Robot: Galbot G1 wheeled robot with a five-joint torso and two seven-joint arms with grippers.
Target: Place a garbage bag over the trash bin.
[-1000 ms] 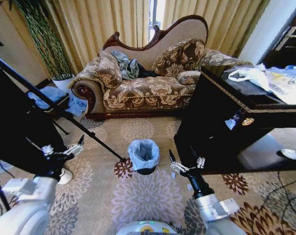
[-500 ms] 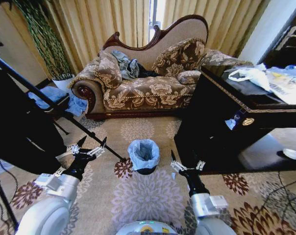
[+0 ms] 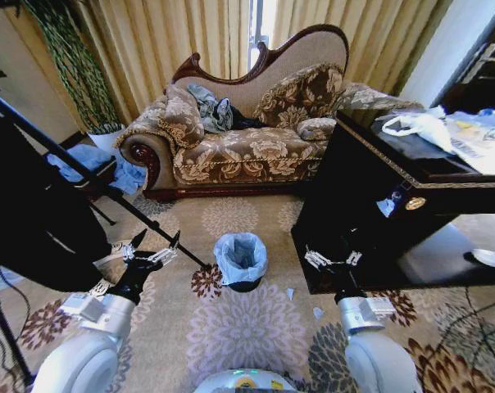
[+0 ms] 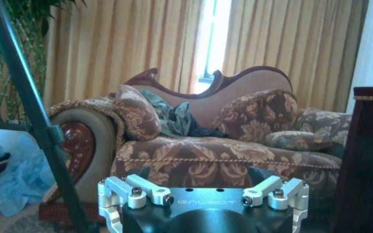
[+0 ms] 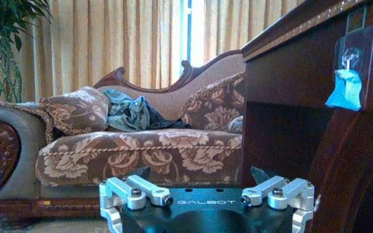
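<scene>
- At far left we see a black tripod (image 3: 75,168) slanting across the rug (image 3: 247,327), its leg ending near the bin.
- Our left gripper (image 3: 154,242) hovers over the rug to the left of the bin, well apart from it. Its two dark fingers (image 3: 138,237) stand wide apart and hold nothing; in the left wrist view the same gripper (image 4: 203,171) points toward the sofa (image 4: 225,145).
- The bin (image 3: 242,283) stands upright on the rug in the middle, in front of the sofa (image 3: 247,147). Only a low band of its black side shows.
- The bag (image 3: 240,255) is already inside and over the bin (a thin, crinkly, pale blue film). Its mouth is folded out over the rim all round, and the plastic hangs down the outside in loose wrinkles, covering most of the wall. The inside looks like a pale blue hollow.
- Two small pale scraps (image 3: 290,292) lie on the rug just right of the bin.
- Our right gripper (image 3: 331,259) is raised to the right of the bin, close against the dark cabinet (image 3: 370,213). Its fingers are spread and empty; in the right wrist view the gripper (image 5: 201,171) shows both finger tips apart.
- A white bag (image 3: 420,124) lies on the cabinet top at far right.
</scene>
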